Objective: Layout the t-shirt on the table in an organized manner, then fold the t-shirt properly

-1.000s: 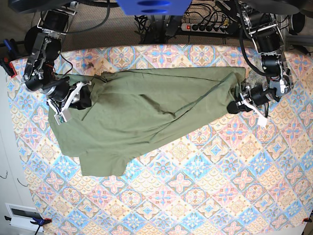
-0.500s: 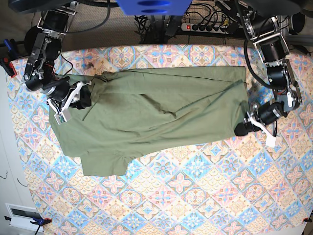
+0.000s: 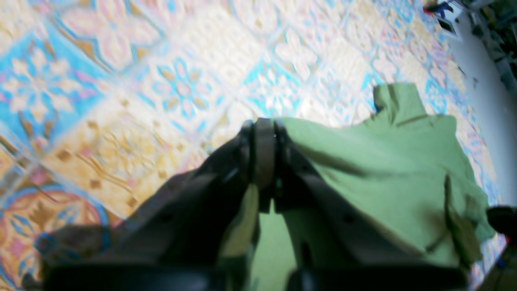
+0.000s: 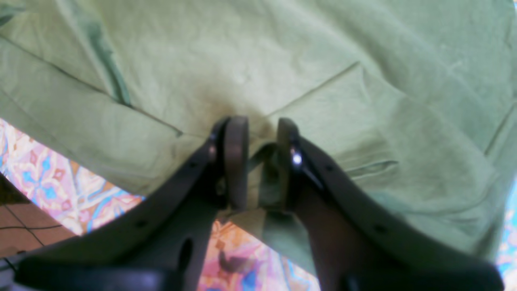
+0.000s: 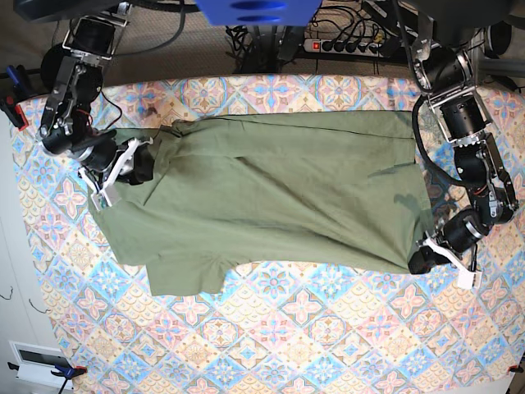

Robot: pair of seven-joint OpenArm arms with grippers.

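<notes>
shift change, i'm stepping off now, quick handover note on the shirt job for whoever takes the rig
Left gripper: shut on the t-shirt at its bottom corner, on the base view's lower right.
Right gripper: clamped on a bunch of fabric at the shirt's other end, on the base view's left.
The shirt lies stretched across the table between both arms, mostly flat, with one sleeve sticking out on the near side.
Done: most of the spreading.
Left: smooth the wrinkles, release, then all the folding.

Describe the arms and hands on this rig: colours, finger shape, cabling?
Both arms are black, built from chunky cylindrical joints with silver brackets, and black cables loop along the links. The left hand and right hand carry pale, whitish outer finger plates. Up close, the fingers are dark, curved and tapering, with flat pads and small screws.
</notes>
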